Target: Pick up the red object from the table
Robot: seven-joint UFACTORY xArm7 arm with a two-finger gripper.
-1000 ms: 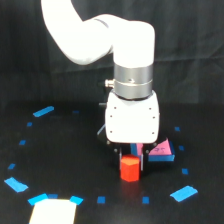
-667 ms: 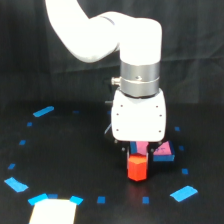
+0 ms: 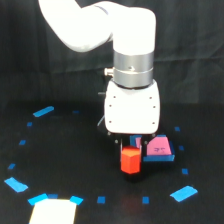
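The fingers of the gripper (image 3: 131,146) extend below the white box-shaped gripper housing (image 3: 132,107), with their dark tips closed on the block. Held between them is the small red-orange hexagonal prism block (image 3: 131,160), upright, its top just under the housing; the fingers touch its sides. The block is held a little above the flat black table (image 3: 60,165), somewhat toward the exterior view's right of the middle and nearer the front edge than the back. Just beside the block, on the exterior view's right, lies a flat pink card with a blue border (image 3: 159,149), partly tucked under the housing. Small blue tape marks (image 3: 183,193) dot the table in a ring around the block. A pale rectangular patch (image 3: 51,211) lies at the front edge, toward the exterior view's left.
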